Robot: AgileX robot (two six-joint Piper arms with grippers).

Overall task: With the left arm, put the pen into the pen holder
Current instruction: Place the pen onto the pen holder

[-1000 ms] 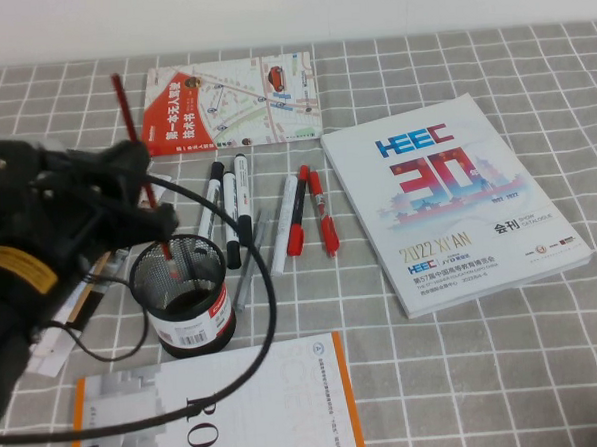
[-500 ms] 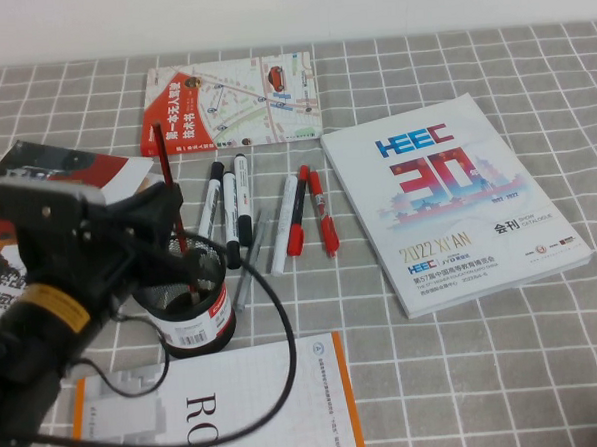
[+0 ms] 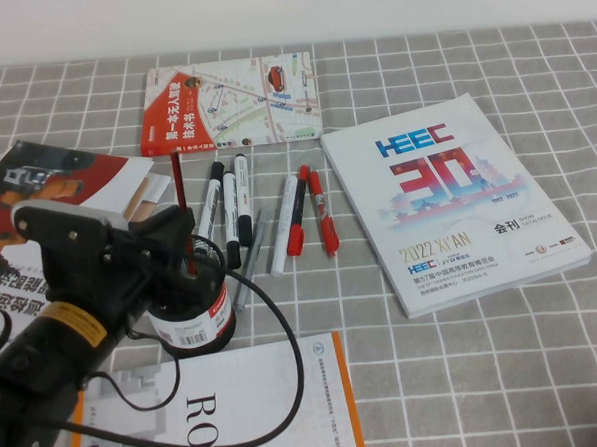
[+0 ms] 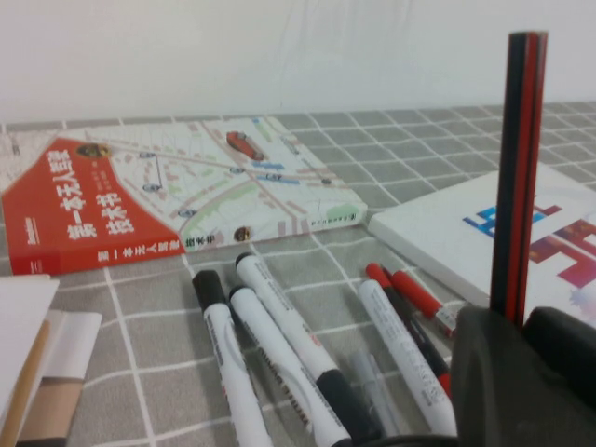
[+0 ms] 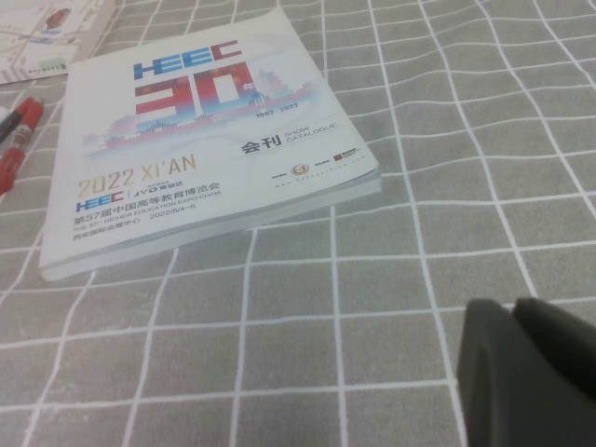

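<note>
The thin dark-red pen (image 3: pixel 184 211) stands nearly upright, its lower end inside the black wire-mesh pen holder (image 3: pixel 195 314).

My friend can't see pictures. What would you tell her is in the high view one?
The left gripper holds a thin dark-red pen upright, its tip down in a black mesh pen holder. Markers, red pens and booklets lie around on a grey checked cloth; the right gripper isn't in this view.
</note>
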